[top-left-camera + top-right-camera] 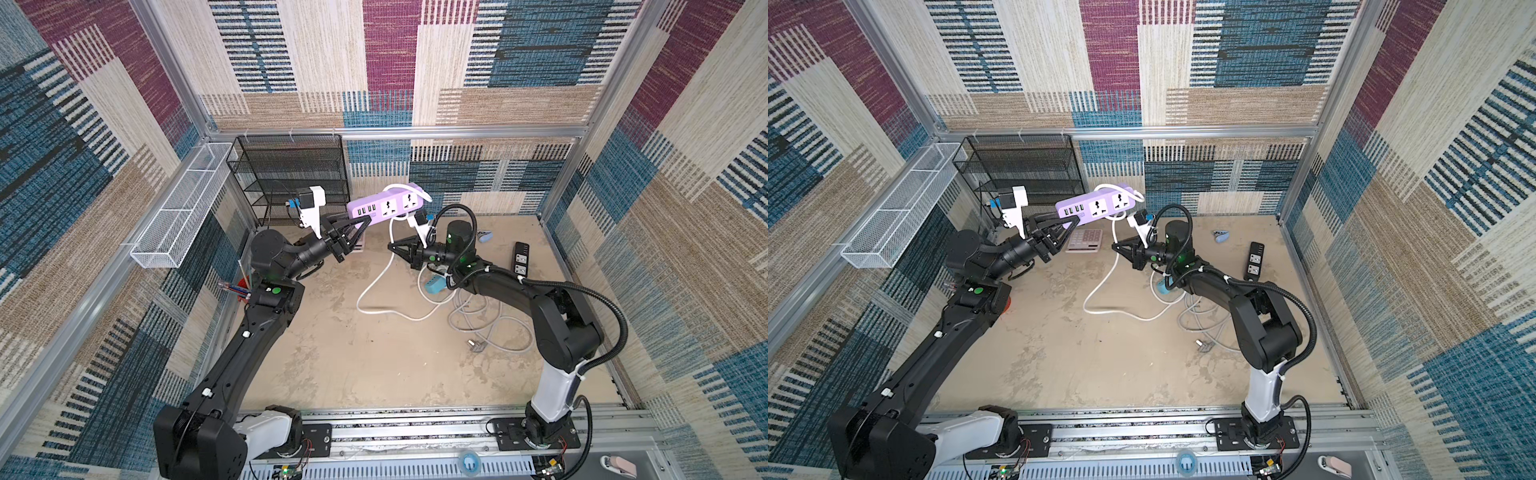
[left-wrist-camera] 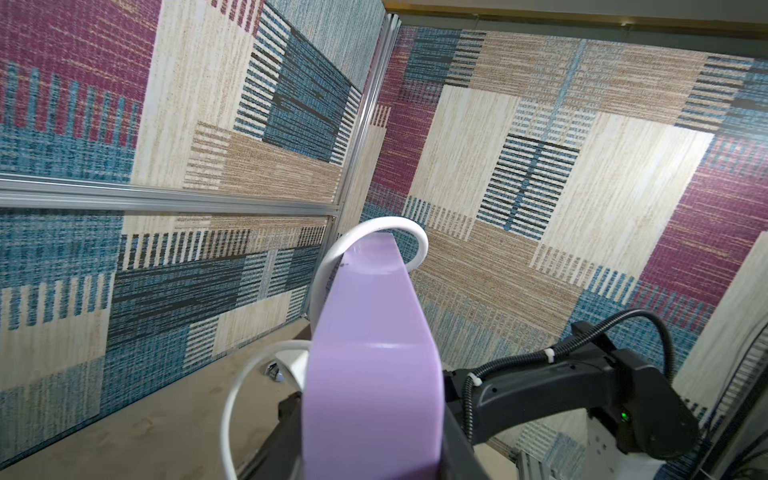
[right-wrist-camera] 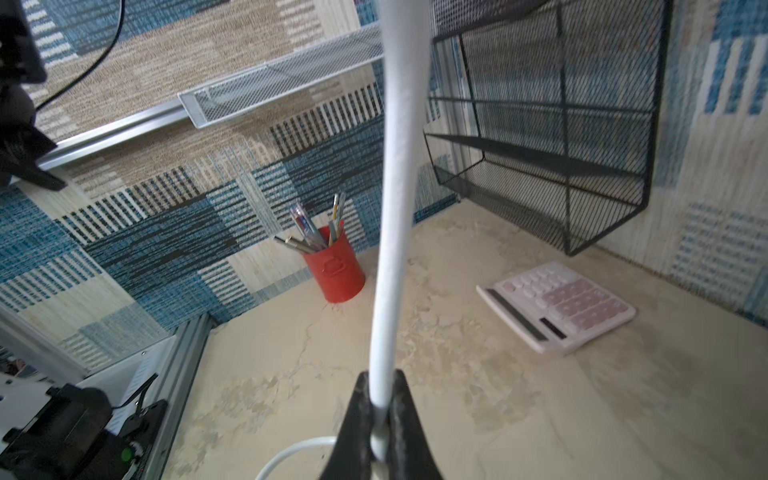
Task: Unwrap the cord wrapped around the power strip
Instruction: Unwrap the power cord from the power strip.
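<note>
Carpeted walls (image 1: 519, 50) all round, and up in the air the power strip (image 1: 386, 206), clamped end-on by the left gripper (image 1: 365, 224); right gripper (image 1: 391, 248), just below, pinches the cord (image 1: 371, 286) looping the strip's far end.

Bright, even light; blurred wrist foregrounds

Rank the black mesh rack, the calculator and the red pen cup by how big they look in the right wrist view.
1. black mesh rack: largest by far, though the picture's edge cuts it off.
2. calculator: clearly wider than the cup.
3. red pen cup: smallest.
This ranks apparent size only.
</note>
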Robot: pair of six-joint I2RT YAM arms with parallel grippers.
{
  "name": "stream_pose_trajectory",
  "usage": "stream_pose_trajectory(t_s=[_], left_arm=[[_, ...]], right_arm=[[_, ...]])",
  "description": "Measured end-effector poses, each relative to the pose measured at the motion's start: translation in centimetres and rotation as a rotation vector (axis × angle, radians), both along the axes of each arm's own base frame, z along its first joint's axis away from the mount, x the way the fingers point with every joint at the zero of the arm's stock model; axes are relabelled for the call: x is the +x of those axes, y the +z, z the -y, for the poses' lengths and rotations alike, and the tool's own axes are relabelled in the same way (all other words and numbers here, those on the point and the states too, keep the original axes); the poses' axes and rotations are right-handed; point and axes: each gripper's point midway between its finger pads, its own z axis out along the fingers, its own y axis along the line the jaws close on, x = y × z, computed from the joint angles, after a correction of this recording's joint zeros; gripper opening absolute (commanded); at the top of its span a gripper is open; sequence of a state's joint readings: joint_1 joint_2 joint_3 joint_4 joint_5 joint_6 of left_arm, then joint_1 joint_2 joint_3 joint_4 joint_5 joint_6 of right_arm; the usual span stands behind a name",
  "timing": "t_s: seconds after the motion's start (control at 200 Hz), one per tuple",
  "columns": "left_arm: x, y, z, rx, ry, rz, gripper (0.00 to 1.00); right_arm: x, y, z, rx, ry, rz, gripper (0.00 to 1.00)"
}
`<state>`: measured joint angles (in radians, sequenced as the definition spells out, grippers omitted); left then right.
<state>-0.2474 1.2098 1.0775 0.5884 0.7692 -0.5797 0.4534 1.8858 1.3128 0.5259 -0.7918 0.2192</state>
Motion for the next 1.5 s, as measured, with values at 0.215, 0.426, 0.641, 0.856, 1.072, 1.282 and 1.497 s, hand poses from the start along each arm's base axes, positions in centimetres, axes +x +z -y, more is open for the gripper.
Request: stream_pose_trajectory(t_s=[0.215, 0.426, 0.641, 0.856, 1.072, 1.282, 1.497], left_arm=[[-0.5, -0.8, 1.9, 0.010, -0.068, -0.017, 0.00], [-0.3, -1.7, 3.2, 0.017, -0.111, -0.051, 0.00], [0.4, -2.4, 3.6, 0.038, -0.108, -0.105, 0.00], [1.6, -3.0, 2.4, 0.096, 0.021, -0.143, 0.00], [2.4, -3.1, -0.9, 0.143, 0.231, -0.135, 0.00], [1.9, -2.0, -4.5, 0.197, 0.447, -0.049, 0.00], [1.9, -2.0, -7.6, 0.246, 0.617, -0.006, 0.00]], right_arm=[[6.2, 5.3, 3.6, 0.072, -0.119, 0.092, 0.00], [7.8, 13.7, 7.6, 0.131, -0.199, 0.254, 0.00], [4.9, 20.2, 12.1, 0.126, -0.288, 0.390, 0.00], [1.0, 22.2, 16.6, 0.081, -0.427, 0.439, 0.00], [-1.7, 19.9, 19.1, 0.009, -0.561, 0.349, 0.00], [-3.3, 13.9, 21.0, -0.072, -0.660, 0.140, 0.00], [-4.9, 6.4, 19.1, -0.142, -0.592, -0.105, 0.00]])
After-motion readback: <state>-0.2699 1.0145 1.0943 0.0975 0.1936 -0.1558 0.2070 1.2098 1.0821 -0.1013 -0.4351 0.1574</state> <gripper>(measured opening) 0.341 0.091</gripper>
